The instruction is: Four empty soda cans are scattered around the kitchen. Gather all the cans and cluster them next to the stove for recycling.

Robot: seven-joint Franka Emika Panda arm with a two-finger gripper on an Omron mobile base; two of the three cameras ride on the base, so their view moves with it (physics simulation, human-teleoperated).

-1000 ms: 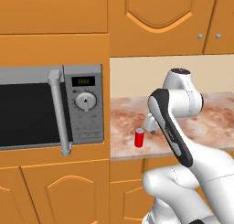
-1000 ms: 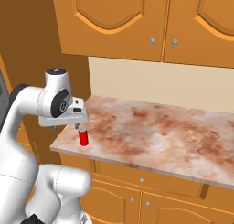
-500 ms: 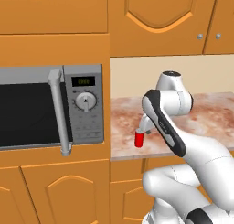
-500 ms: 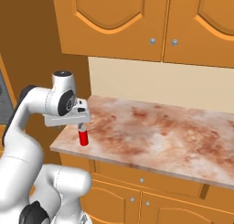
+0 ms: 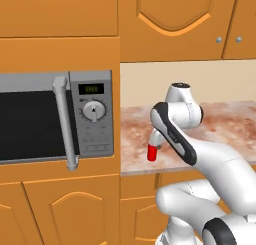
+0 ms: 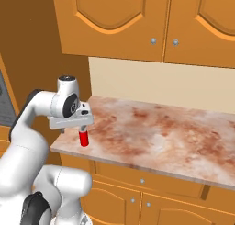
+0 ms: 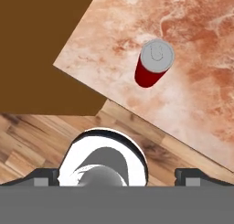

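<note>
**Can near counter's front corner, gripper above**

Soda can (image 7: 154,64) upright on counter (image 6: 174,137), near front edge and the corner beside the microwave (image 5: 55,116). Gripper (image 6: 82,126) higher than the can but off to one side, jaws spread wide. Wall cabinets (image 6: 137,22) above counter, base cabinets (image 6: 151,196) below. Plank floor (image 7: 41,136) before counter.

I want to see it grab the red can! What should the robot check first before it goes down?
1. Soda can standing upright on the counter: ok.
2. Hand open: ok.
3. Hand empty: ok.
4. Hand above the can: ok.
5. Can centred between the fingers: not ok, it sits off to one side in the hand view.
6. Can near the counter's edge, so easily knocked off: cannot tell.
</note>
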